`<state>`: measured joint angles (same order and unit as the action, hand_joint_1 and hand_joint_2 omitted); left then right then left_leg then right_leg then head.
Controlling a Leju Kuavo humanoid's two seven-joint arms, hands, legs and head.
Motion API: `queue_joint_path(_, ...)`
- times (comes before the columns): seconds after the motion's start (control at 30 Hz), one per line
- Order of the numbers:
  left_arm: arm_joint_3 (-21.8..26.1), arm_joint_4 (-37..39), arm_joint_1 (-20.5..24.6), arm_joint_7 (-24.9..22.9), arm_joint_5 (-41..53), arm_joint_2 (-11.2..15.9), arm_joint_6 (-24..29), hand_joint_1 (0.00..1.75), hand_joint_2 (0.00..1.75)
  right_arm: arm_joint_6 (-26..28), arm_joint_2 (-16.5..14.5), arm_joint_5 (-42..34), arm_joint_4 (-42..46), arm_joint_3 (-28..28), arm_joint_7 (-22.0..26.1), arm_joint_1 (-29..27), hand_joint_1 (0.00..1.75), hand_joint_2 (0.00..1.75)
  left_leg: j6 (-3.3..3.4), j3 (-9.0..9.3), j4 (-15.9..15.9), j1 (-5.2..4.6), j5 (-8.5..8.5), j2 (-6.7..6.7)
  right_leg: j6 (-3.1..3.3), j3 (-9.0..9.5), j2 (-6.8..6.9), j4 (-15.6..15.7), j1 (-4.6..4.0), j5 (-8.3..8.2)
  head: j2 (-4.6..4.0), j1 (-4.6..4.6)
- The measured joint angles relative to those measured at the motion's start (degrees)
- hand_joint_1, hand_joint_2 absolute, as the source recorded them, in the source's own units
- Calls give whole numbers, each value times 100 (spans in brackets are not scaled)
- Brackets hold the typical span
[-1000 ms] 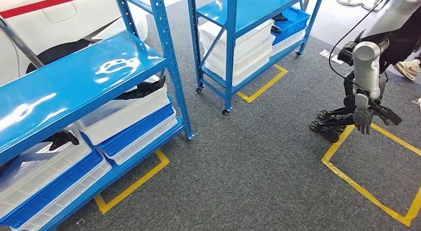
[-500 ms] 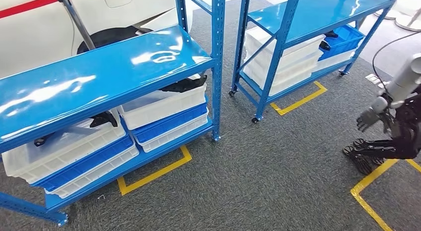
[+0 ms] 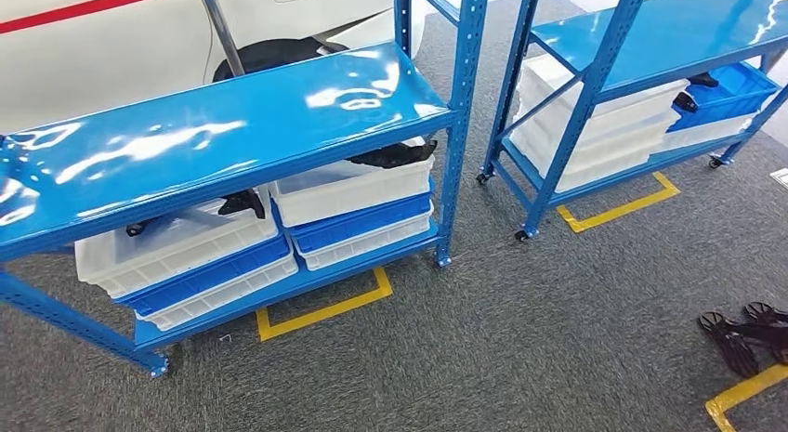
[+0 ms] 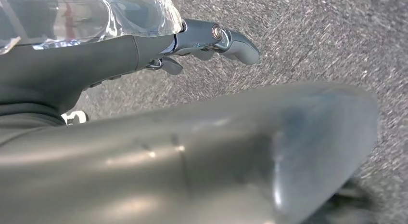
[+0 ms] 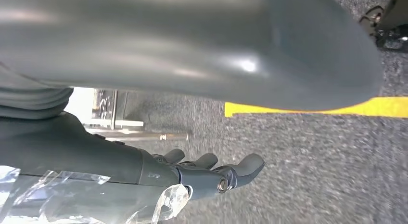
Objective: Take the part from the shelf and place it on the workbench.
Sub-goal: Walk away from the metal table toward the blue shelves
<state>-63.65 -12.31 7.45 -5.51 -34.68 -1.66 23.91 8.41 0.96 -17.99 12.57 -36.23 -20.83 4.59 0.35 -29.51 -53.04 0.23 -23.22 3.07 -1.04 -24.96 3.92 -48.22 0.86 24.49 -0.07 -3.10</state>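
Observation:
Black parts lie in white bins on the near blue shelf's lower level: one (image 3: 395, 155) in the right bin, another (image 3: 243, 203) in the left bin. More black parts (image 3: 703, 80) sit in bins on the second shelf at the far right. My left hand (image 4: 159, 48) hangs over grey carpet with its fingers (image 4: 226, 37) stretched out and nothing in it. My right hand (image 5: 192, 173) also hangs over carpet, its fingers (image 5: 240, 166) extended and holding nothing.
The near shelf (image 3: 232, 135) has a glossy blue top board and stacked white and blue bins (image 3: 358, 204) beneath. Yellow tape (image 3: 325, 311) marks the floor by each shelf. A white car (image 3: 111, 42) stands behind. A black wheeled base (image 3: 743, 334) sits at the right.
The camera has swung left, so both shelves have slid to the right in the picture. The silver arm seen earlier at the right edge is out of the picture.

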Motion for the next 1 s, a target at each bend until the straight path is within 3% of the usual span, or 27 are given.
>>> queue_joint_path(0.07,0,0,32,-1,2,0,4,0,0,0,2,-1,-1,-2,-1,-2,0,0,62,221,454,-35,134,196,-65,60,111,11,-28,51,0,7)
queue_joint_path(0.13,0,0,26,-9,3,1,14,0,0,0,3,-3,-1,-4,-1,14,0,0,127,250,501,-36,157,82,-134,124,202,44,-29,88,1,16)
queue_joint_path(0.2,0,0,8,-20,2,3,25,0,0,0,3,-4,0,-7,-1,35,0,0,201,298,542,-13,190,-60,-197,71,18,-162,-8,259,1,24)
queue_joint_path(0.27,0,0,18,-24,3,1,32,0,0,0,2,-4,0,-15,-1,30,0,0,254,319,569,3,213,-192,-227,-294,-273,-931,1,664,1,39)
queue_joint_path(0.3,0,0,23,-24,3,-2,33,0,0,0,1,-6,0,-21,0,21,0,0,268,320,570,1,214,-262,-229,-557,-333,-1430,-2,867,1,43)
queue_joint_path(0.33,0,0,22,-24,4,-4,33,0,0,0,0,-7,0,-26,0,14,0,0,274,323,571,-2,210,-340,-227,-785,-354,-1823,-3,980,1,46)
queue_joint_path(0.37,0,0,17,-24,3,-5,33,0,0,0,-1,-8,0,-29,0,9,0,0,275,330,571,-4,207,-425,-220,-921,-359,-1999,-4,965,1,47)
queue_joint_path(0.4,0,0,12,-24,3,-4,33,0,0,0,-2,-8,0,-31,-1,6,0,0,274,342,570,-6,204,-514,-206,-929,-369,-1900,-5,817,0,47)
queue_joint_path(0.43,0,0,11,-24,2,-3,33,0,0,0,-1,-8,0,-32,-2,3,0,0,270,355,570,-6,201,-604,-184,-812,-405,-1549,-7,572,0,48)
queue_joint_path(0.5,0,-1,17,-24,3,-8,32,0,0,0,10,-4,-3,-33,-2,-1,0,0,247,370,565,-4,187,-763,-115,-416,-686,-577,-18,76,1,48)
queue_joint_path(0.53,0,-1,24,-25,4,-14,31,0,0,0,19,-2,-5,-33,2,-4,0,0,223,368,563,-5,175,-834,-83,-265,-822,-228,-28,-76,1,48)
queue_joint_path(0.57,0,-2,28,-25,5,-19,28,0,0,0,26,0,-7,-34,6,-3,0,0,196,356,565,-6,164,-901,-57,-177,-916,-36,-40,-147,1,46)
queue_joint_path(0.6,0,-2,27,-26,6,-23,25,0,0,0,31,1,-9,-34,11,3,0,0,159,343,573,-11,158,-971,-36,-143,-912,25,-52,-164,1,45)
queue_joint_path(0.67,0,-2,7,-29,6,-14,25,0,0,0,12,2,-9,-37,21,28,0,0,101,320,563,-7,137,-1032,8,-117,-768,50,-35,-189,1,46)
queue_joint_path(0.73,-1,-2,2,-33,9,-6,28,0,0,0,-2,3,-9,-37,27,32,0,0,37,122,144,-14,-111,-794,66,-95,-607,91,0,-210,0,30)
queue_joint_path(0.8,-2,-2,14,-35,19,-7,28,0,0,0,3,4,-12,-37,28,15,0,0,-32,-350,-802,1,-560,-497,98,-85,-441,104,4,-197,0,10)
queue_joint_path(0.83,-3,-2,14,-35,22,-7,28,0,0,1,5,4,-15,-38,31,9,0,0,-61,-583,-1249,17,-721,-440,100,-82,-368,103,4,-187,0,9)
queue_joint_path(0.87,-3,-2,8,-35,22,-6,28,0,0,2,5,0,-17,-38,35,6,0,0,-81,-726,-1503,30,-774,-415,96,-74,-307,102,4,-173,0,9)
queue_joint_path(0.9,-4,-2,-1,-35,19,-5,29,0,0,5,4,-14,-19,-38,42,5,0,0,-92,-737,-1498,39,-707,-402,86,-59,-260,101,6,-157,0,9)
queue_joint_path(0.97,-4,-2,-10,-35,17,-4,31,0,0,9,2,-65,-20,-38,26,15,0,0,-80,-361,-720,46,-293,-347,53,-10,-202,101,12,-126,0,9)
queue_joint_path(1.0,-5,-2,-7,-38,19,-4,32,0,0,10,0,-95,-20,-37,-11,23,0,44,-57,-96,-197,34,-83,-275,28,16,-186,98,4,-106,0,9)
